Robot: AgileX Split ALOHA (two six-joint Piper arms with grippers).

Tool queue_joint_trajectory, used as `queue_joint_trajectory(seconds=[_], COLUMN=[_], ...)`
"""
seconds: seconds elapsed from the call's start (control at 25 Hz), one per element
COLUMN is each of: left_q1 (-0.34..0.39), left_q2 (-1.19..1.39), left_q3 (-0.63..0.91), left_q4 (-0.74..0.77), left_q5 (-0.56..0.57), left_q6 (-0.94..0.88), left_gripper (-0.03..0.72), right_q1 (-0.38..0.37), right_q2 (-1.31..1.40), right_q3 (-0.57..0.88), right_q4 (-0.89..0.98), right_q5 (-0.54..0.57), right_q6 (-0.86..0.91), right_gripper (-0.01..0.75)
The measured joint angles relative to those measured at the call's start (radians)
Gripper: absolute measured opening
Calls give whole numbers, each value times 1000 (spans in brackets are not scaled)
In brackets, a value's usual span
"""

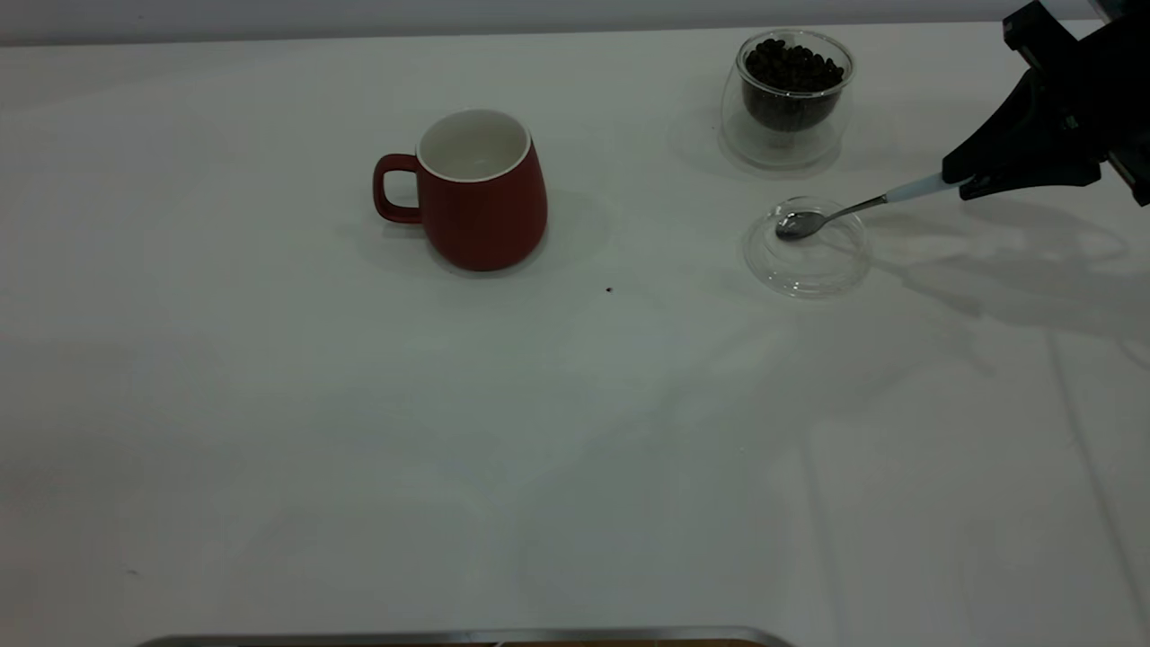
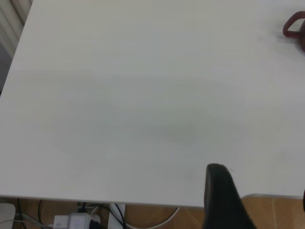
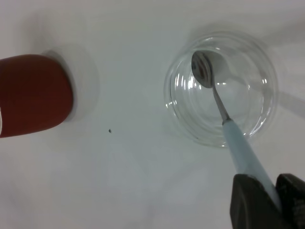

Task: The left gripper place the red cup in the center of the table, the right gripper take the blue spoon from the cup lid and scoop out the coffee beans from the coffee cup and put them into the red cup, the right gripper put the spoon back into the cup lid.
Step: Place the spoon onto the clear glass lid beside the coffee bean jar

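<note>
The red cup (image 1: 485, 193) stands upright near the middle of the table (image 1: 359, 431), handle to the left, its white inside bare. My right gripper (image 1: 961, 184) is shut on the pale handle of the blue spoon (image 1: 827, 216). The spoon's metal bowl (image 3: 202, 69) sits tilted in the clear cup lid (image 1: 809, 261), with nothing in it. Behind the lid stands the glass coffee cup (image 1: 789, 99), full of coffee beans (image 1: 792, 67). My left gripper (image 2: 259, 191) hangs open over the table's near-left edge, far from the red cup (image 2: 295, 28).
A small dark speck (image 1: 609, 289) lies on the white top between cup and lid. A metal rim (image 1: 467, 636) runs along the front edge. Below the table's edge, cables and a power strip (image 2: 71, 222) show over a wooden floor.
</note>
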Motion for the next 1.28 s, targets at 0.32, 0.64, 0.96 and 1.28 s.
queue_joint_trajectory(seconds=[0.32,0.64,0.96,1.28], left_q1=[0,0,0,0], left_q2=[0,0,0,0], left_q3=[0,0,0,0], left_q4=[0,0,0,0], left_q5=[0,0,0,0], left_q6=[0,-3,-3,-3], left_gripper=[466,466,466,466], right_q1=[0,0,0,0], right_q2=[3,3,3,2], right_q3=[0,0,0,-2], right_q4=[8,16,-12,-56], right_q5=[0,-3,-16,-25], right_q6=[-4,-4,-4,-4], right_gripper=[124,239,266,386])
